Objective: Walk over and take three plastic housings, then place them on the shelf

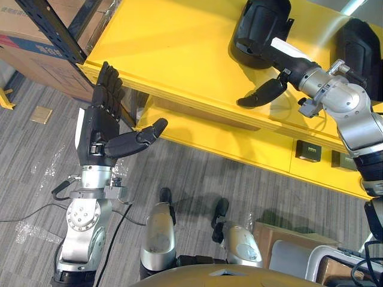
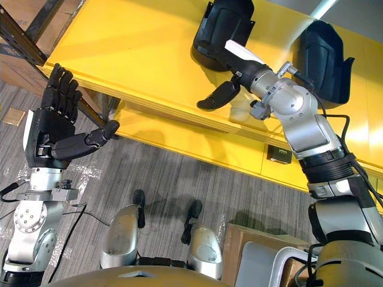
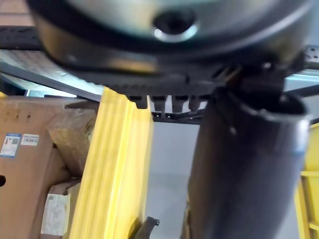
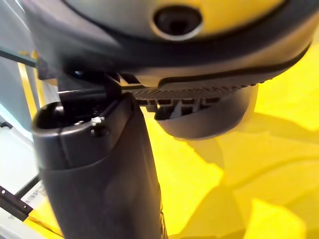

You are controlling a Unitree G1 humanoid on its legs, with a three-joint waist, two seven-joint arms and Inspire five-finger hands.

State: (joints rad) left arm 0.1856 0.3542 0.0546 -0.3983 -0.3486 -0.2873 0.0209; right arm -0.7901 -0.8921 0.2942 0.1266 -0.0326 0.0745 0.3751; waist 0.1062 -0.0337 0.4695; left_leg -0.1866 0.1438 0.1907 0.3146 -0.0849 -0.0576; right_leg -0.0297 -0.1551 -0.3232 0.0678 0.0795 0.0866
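Two black plastic housings stand on the top yellow shelf [image 1: 179,54]: one [image 1: 260,24] near the middle, another [image 1: 359,48] at the far right. My right hand [image 1: 287,54] reaches over the shelf to the middle housing. Its fingers lie straight against that housing [image 4: 209,119] and its thumb [image 1: 263,92] sticks out to the side, clear of it. My left hand [image 1: 99,122] is raised at the shelf's front left corner, open, with nothing in it.
A lower yellow shelf level [image 1: 239,149] carries small dark boxes [image 1: 308,150]. Cardboard cartons [image 1: 30,48] and a dark rack upright [image 1: 54,30] stand at the left. A brown box [image 1: 275,239] sits on the grey floor at lower right.
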